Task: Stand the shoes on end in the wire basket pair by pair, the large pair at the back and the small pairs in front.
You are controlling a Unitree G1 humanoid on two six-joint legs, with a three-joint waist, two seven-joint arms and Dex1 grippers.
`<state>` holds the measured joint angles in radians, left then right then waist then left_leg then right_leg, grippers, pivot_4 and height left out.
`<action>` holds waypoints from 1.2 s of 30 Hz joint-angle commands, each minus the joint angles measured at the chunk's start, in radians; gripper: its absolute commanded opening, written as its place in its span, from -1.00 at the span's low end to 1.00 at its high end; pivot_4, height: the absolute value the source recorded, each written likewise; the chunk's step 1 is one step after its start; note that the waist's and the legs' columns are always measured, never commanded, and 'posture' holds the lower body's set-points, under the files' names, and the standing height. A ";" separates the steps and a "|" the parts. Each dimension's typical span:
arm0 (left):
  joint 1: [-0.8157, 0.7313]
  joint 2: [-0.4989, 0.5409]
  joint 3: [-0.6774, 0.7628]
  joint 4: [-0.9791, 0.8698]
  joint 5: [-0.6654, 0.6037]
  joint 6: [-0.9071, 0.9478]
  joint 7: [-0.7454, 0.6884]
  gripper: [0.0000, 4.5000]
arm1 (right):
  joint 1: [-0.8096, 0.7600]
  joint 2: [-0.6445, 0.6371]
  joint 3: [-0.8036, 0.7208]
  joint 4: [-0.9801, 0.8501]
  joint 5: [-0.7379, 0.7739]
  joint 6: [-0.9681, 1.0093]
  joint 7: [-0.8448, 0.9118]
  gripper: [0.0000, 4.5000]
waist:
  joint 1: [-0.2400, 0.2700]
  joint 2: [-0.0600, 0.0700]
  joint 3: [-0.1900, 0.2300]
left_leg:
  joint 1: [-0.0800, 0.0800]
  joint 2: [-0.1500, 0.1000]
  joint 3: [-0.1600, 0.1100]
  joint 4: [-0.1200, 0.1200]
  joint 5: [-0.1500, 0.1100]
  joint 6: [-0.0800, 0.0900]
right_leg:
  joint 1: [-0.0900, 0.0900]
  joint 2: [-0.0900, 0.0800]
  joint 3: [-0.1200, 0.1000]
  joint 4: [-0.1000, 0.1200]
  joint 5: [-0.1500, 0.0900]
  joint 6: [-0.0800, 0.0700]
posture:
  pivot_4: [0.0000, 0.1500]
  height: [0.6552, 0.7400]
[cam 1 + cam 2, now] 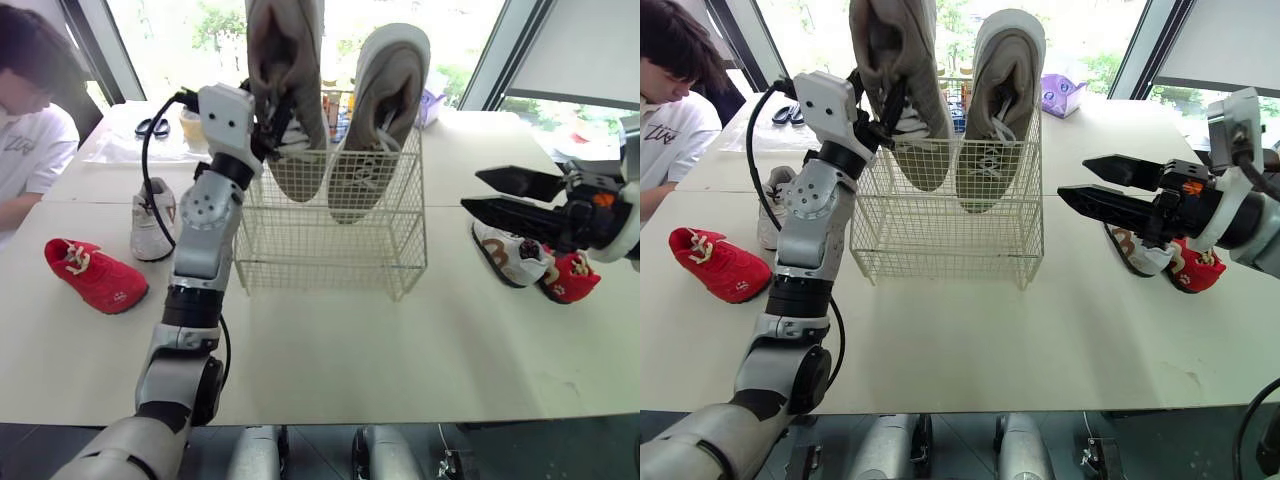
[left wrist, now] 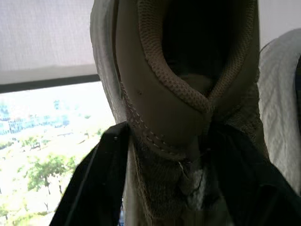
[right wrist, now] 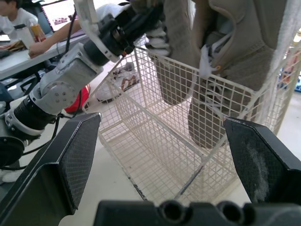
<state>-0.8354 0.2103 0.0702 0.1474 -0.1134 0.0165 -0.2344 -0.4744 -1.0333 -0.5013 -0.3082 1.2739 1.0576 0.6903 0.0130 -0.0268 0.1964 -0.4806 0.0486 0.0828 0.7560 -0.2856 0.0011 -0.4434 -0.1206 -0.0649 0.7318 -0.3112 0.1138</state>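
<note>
Large grey fabric shoe [image 1: 285,60] is being released by left gripper [image 1: 272,125] in white wire basket [image 1: 330,250] beside its mate [image 1: 385,110] — right gripper [image 1: 472,190] open.

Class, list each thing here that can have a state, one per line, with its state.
wire basket, upright, front empty
left gripper, opening on left grey shoe
left grey shoe, toe down in basket, being released
right grey shoe, on end in basket
right gripper, open, empty
left red shoe, on table
left white shoe, on table
right white shoe, on table
right red shoe, on table
</note>
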 commanded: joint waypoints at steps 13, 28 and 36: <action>0.169 0.256 0.176 -0.641 -0.468 0.670 -0.119 0.52 | -0.059 0.041 0.128 0.038 -0.102 -0.087 0.093 1.00 | 0.001 0.000 0.000 | 0.001 0.001 -0.004 0.000 0.002 -0.003 | 0.001 0.000 0.000 0.000 0.000 0.000 | 1.00 -0.71; 0.421 0.378 0.330 -0.838 -0.945 0.926 -0.039 0.97 | -0.022 0.104 -0.008 0.181 -0.345 -0.279 -0.031 1.00 | 0.002 0.001 0.000 | 0.002 0.001 -0.004 0.000 0.003 -0.005 | 0.003 0.001 0.000 -0.001 0.000 -0.001 | 1.00 -0.71; 0.709 0.194 0.173 -1.068 -0.978 0.834 0.102 0.97 | 0.182 0.334 -0.079 0.145 -0.487 -0.415 -0.249 1.00 | -0.001 0.004 -0.002 | 0.002 0.001 -0.004 0.000 0.004 -0.007 | 0.002 0.001 0.001 0.001 0.000 0.000 | 1.00 -0.71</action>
<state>-0.1557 0.3974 0.2662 -0.8393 -1.0737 0.8769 -0.1363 -0.3143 -0.7103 -0.5299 -0.1346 0.7893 0.6427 0.4936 0.0125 -0.0231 0.1941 -0.4783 0.0495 0.0793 0.7560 -0.2817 -0.0059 -0.4412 -0.1199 -0.0637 0.7327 -0.3115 0.1132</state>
